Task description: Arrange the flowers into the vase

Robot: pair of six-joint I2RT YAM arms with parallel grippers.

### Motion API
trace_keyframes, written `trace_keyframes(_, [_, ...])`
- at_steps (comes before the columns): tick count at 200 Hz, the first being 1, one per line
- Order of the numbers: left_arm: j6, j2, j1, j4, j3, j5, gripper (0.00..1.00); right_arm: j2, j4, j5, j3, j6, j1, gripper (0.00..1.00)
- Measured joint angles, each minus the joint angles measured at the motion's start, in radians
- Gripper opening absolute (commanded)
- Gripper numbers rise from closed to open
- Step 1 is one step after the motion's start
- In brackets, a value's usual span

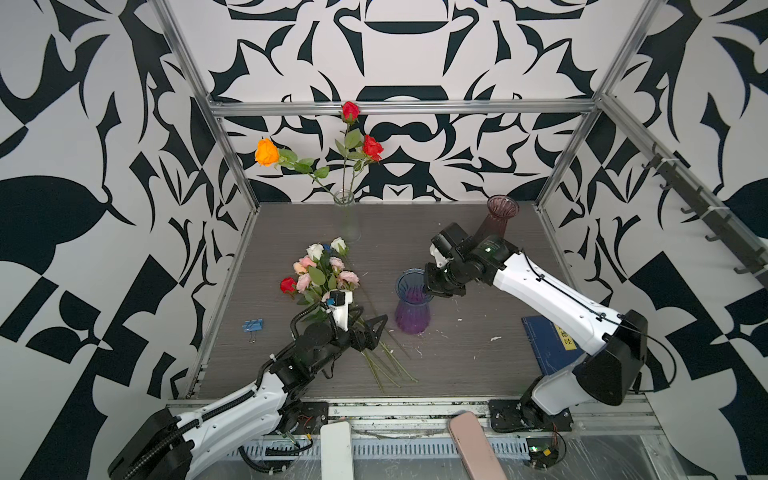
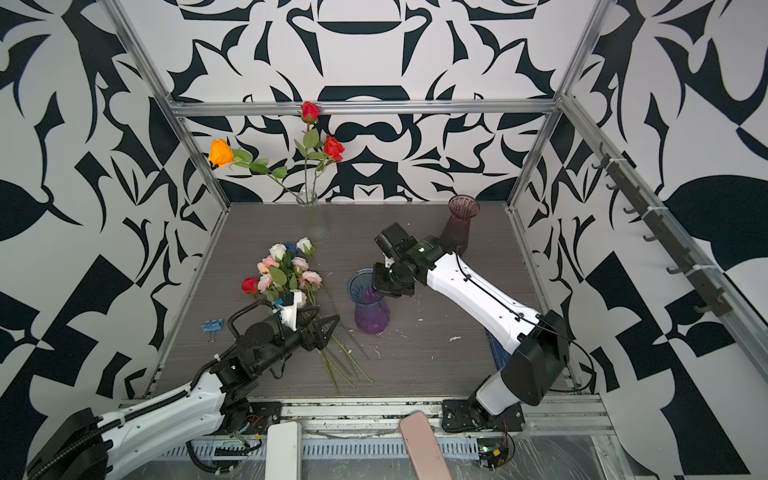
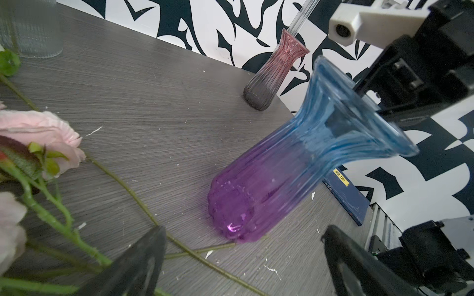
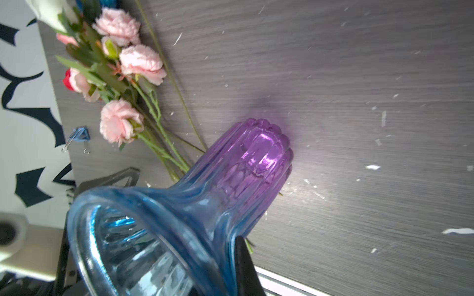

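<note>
We have three roses in the far vase; the other flowers lie on the desk, left claw gaping empty, right claw clamped on the rim of the blue vase.

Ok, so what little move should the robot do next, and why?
Probably lower the left end effector and close it on the stems. It hangs open right over them, the flowers lie on the table, and the right end effector is shut on the rim of the blue-and-purple vase, holding it ready.
</note>
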Motion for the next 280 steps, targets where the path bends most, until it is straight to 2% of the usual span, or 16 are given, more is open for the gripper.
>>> trace_keyframes(37, [0.000, -0.001, 0.000, 0.000, 0.000, -0.001, 0.99, 0.019, -0.018, 0.032, 0.030, -0.019, -0.021, 0.00])
trace_keyframes(57, [0.000, -0.001, 0.000, 0.000, 0.000, -0.001, 1.00, 0.019, -0.027, 0.041, 0.035, -0.028, -0.027, 0.06])
trace_keyframes(61, [0.000, -0.001, 0.000, 0.000, 0.000, -0.002, 0.99, 0.019, -0.029, 0.042, 0.036, -0.029, -0.028, 0.10])
trace_keyframes(70, [0.000, -0.001, 0.000, 0.000, 0.000, -0.002, 0.99, 0.019, -0.033, 0.043, 0.037, -0.032, -0.031, 0.35])
trace_keyframes(78, [0.000, -0.001, 0.000, 0.000, 0.000, -0.002, 0.99, 0.019, -0.032, 0.042, 0.040, -0.034, -0.034, 0.51])
trace_keyframes(88, [0.000, -0.001, 0.000, 0.000, 0.000, -0.002, 0.99, 0.019, -0.030, 0.041, 0.049, -0.038, -0.038, 0.61])
trace_keyframes(100, [0.000, -0.001, 0.000, 0.000, 0.000, -0.002, 0.99, 0.018, -0.031, 0.041, 0.057, -0.052, -0.042, 0.65])
trace_keyframes(148, [-0.007, -0.001, 0.000, -0.021, 0.008, -0.014, 0.99, -0.009, -0.045, 0.050, 0.095, -0.085, -0.080, 0.65])
trace_keyframes(180, [-0.031, 0.022, 0.002, -0.073, 0.054, -0.053, 0.99, -0.171, -0.042, 0.065, 0.048, -0.115, -0.180, 0.63])
trace_keyframes(205, [-0.065, 0.106, 0.029, -0.095, 0.093, -0.056, 0.99, -0.404, 0.019, 0.047, -0.172, -0.113, -0.275, 0.62])
trace_keyframes(222, [-0.103, 0.180, 0.078, -0.126, 0.129, -0.046, 0.99, -0.521, 0.061, 0.022, -0.367, -0.098, -0.300, 0.61])
trace_keyframes(247, [-0.175, 0.282, 0.139, -0.190, 0.191, -0.044, 0.99, -0.627, 0.172, -0.024, -0.657, -0.038, -0.303, 0.59])
trace_keyframes(280, [-0.239, 0.379, 0.151, -0.291, 0.290, -0.058, 0.98, -0.723, 0.319, -0.055, -0.987, 0.064, -0.303, 0.57])
